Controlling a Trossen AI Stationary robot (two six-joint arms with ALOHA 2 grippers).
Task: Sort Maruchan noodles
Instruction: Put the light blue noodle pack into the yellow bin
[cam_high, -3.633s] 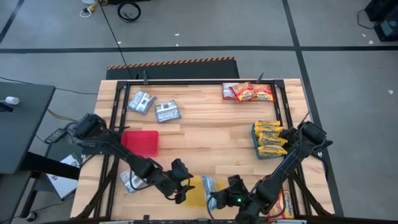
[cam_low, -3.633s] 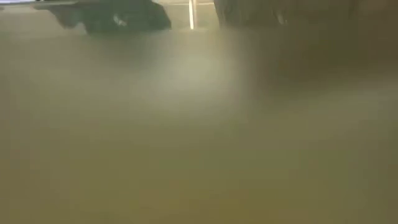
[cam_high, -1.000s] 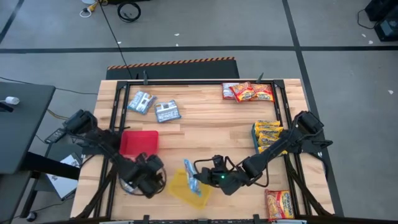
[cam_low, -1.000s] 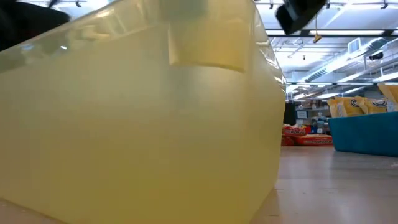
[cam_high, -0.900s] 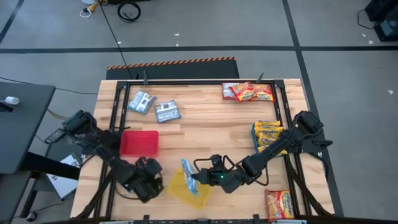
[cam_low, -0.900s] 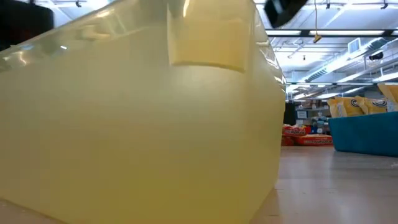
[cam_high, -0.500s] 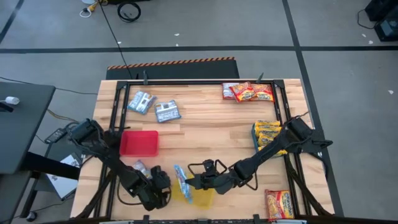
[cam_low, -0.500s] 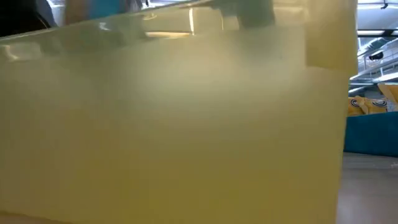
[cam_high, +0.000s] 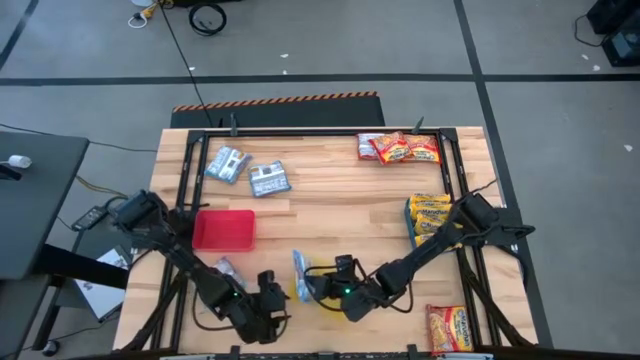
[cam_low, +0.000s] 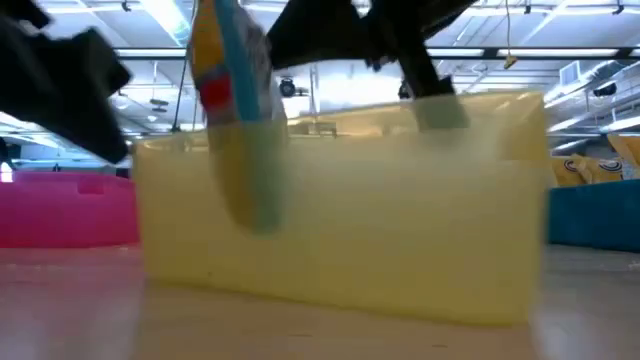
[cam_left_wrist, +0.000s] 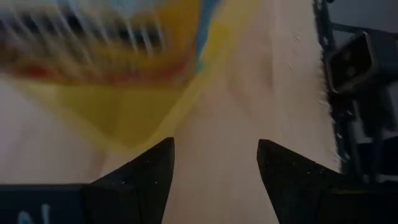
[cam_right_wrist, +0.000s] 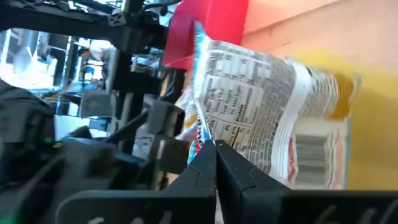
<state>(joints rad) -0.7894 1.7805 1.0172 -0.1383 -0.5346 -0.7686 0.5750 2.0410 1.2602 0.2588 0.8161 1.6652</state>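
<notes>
- Nearest edge of the table (cam_high: 330, 215): the right gripper (cam_high: 303, 284) has its fingers clamped on one edge of a blue-and-white noodle packet (cam_high: 299, 271), holding it upright over the yellow tray (cam_high: 318, 296). In the low view the packet hangs with its lower half below the tray's rim, so it's partly in the tray already. A blue packet over a yellow tray looks like a mismatch to me, but I can't say where it's headed.
- The left gripper (cam_high: 270, 300) is just beside that, fingers spread with nothing between them. Can't tell whether it's waiting or on the move.
- Near left, one more packet (cam_high: 222, 270) lies loose on the table beside the left arm. Near right corner has a red-and-yellow packet (cam_high: 449, 327), also loose. Both still to do, I'd say.
- Middle left, the red tray (cam_high: 224, 230) looks like it has nothing in it.
- Middle right is the one part that looks done: yellow packets (cam_high: 432, 216) stacked in the blue tray (cam_high: 413, 226). Funny colour pairing, but that's how it sits.
- Far left, two blue-and-white packets (cam_high: 249, 171) lie loose on the wood. Far right, a bunch of red packets (cam_high: 399, 147) sits along the back edge, no tray under them that I can make out.
- So roughly: one colour gathered, one packet in the air, the rest scattered. Less than half done, my guess.
</notes>
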